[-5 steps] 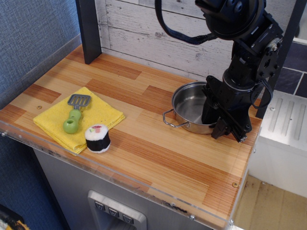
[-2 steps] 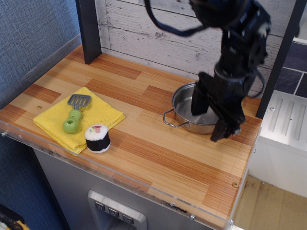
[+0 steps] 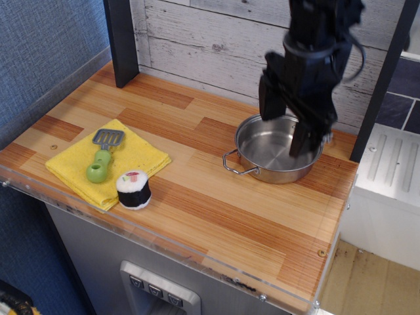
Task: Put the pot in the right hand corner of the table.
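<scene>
Evidently the placing step is done: the pot (image 3: 275,156) sits at the bench's (image 3: 197,197) far right corner, the hand (image 3: 289,128) released and empty above it (fingers spread); retreat comes next.

Whitewashed plank wall (image 3: 210,46) runs along the back, blue textured wall (image 3: 46,39) sits on the left, and a dark post (image 3: 121,39) stands between.

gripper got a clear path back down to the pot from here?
Probably yes. The gripper hangs open directly above the pot, nothing between them; the sushi toy and spatula sit far left on the table.
</scene>
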You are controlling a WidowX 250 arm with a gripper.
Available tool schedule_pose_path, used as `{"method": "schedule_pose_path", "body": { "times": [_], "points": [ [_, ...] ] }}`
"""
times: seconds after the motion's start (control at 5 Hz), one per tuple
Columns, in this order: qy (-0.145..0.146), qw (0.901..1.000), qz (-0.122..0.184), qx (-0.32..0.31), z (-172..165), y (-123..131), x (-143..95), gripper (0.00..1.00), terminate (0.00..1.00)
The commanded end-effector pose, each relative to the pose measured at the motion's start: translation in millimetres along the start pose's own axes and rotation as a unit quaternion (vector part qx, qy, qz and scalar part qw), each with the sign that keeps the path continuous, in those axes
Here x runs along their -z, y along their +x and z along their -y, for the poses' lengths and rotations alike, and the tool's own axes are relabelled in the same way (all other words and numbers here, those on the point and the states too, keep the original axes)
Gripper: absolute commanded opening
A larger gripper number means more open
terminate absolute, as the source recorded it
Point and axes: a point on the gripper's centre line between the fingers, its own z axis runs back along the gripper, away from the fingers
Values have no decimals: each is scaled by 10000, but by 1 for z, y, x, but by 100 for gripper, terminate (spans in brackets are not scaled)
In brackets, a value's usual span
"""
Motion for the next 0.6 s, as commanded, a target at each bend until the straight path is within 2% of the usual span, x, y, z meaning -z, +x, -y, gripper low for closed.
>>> {"method": "schedule_pose_path", "body": {
  "times": [0.0,0.2,0.4],
  "points": [
    [-254,9976,580,-265,-8,-8,-49,100,0],
    [-254,9976,580,-265,-8,-8,-49,100,0],
    [-254,9976,580,-265,-8,-8,-49,100,100]
  ]
}}
